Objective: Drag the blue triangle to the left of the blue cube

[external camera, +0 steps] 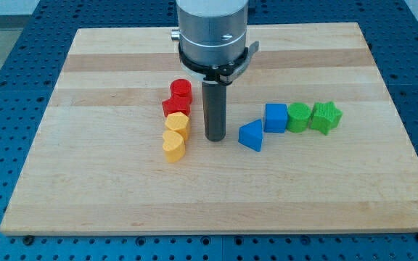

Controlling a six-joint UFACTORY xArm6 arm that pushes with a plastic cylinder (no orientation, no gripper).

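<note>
The blue triangle (251, 135) lies on the wooden board (85, 181), just left of and slightly below the blue cube (275, 117); the two touch or nearly touch. My tip (215, 138) is the lower end of a dark rod. It stands a short gap to the left of the blue triangle, between it and the yellow blocks.
Right of the blue cube stand a green block (298, 117) and a green star (325, 117) in a row. Left of my tip is a column: a red block (181, 90), a red star (175, 106), a yellow block (178, 123), a yellow heart (173, 146).
</note>
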